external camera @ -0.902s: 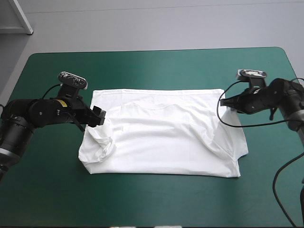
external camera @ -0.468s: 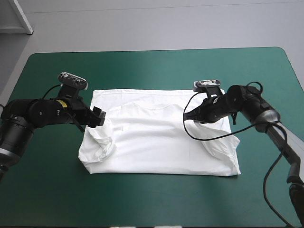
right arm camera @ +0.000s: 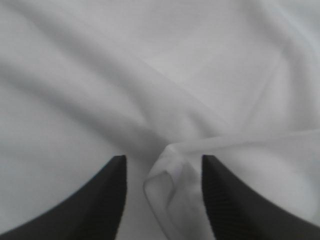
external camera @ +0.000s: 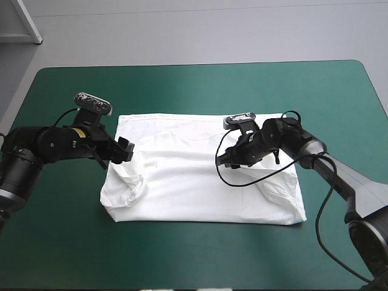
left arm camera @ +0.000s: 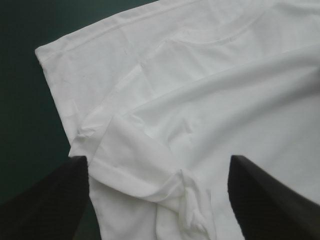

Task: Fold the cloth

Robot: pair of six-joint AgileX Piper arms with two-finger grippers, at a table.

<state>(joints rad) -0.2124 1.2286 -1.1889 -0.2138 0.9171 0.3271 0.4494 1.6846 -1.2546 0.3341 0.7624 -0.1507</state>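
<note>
Right side of the shirt drawn inward, so the fold is under way.
One T-shirt (external camera: pixel 194 188) lies spread at the middle of the table (external camera: pixel 182 79). There are two grippers. The left gripper (external camera: pixel 127 150) waits as before at the bunched left sleeve, jaws apart. The right gripper (external camera: pixel 221 160) has swept in from the shirt's right edge, jaws apart around a raised fold.
</note>
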